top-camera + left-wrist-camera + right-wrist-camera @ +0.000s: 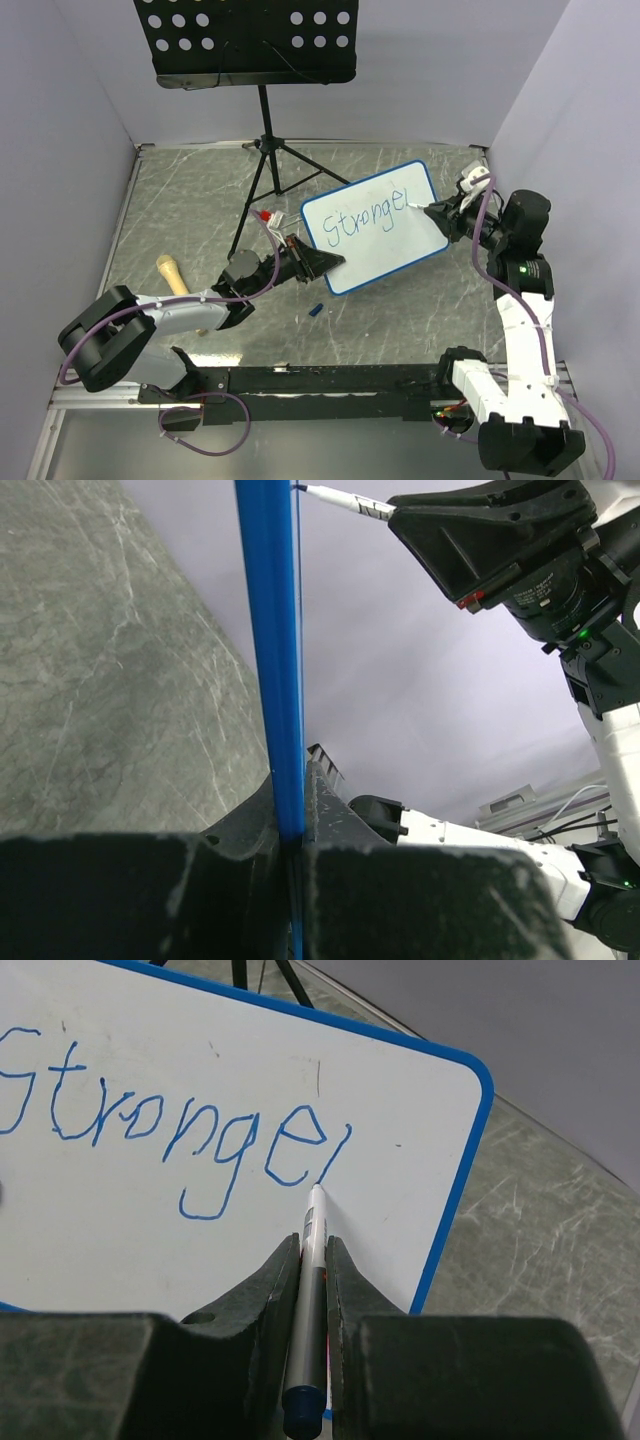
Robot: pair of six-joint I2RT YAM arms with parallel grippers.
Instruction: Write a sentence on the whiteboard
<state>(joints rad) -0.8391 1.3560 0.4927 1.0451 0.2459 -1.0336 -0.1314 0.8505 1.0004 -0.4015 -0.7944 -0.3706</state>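
Whiteboard (375, 225) sits mid-table, right of centre, tilted so its writing face turns up toward the right arm.

Left gripper (318, 262) is closed hard on the board's lower-left edge. In the left wrist view, the blue frame runs edge-on straight between the 2 fingers. Judgement: this arm acts as a clamp, bracing the board against pen pressure and presenting it at a workable slant.

Right gripper (437, 211) is closed on the marker (308, 1310), with the barrel lying lengthwise between the fingers and the tip pointing forward. The tip touches the board just at the foot of the last stroke.

Sentence (180, 1135): 1 word so far in blue, "Stronger", with the final "r" thin and perhaps unfinished. There is bare white below it and to its right. Judgement: the task is well along.

Hard to make out:
- Whether the board's lower edge rests on the table (420, 310) or hangs clear, because the left gripper covers it.
- The board's feet, which are not visible.
- A small blue item (315, 310) below the board, a pale wooden-looking handle (172, 272) by the left arm, and a red-and-white piece (265, 215) near the music stand (250, 40), all too small to identify.
- The left end of the word, which is cut off in the right wrist view.
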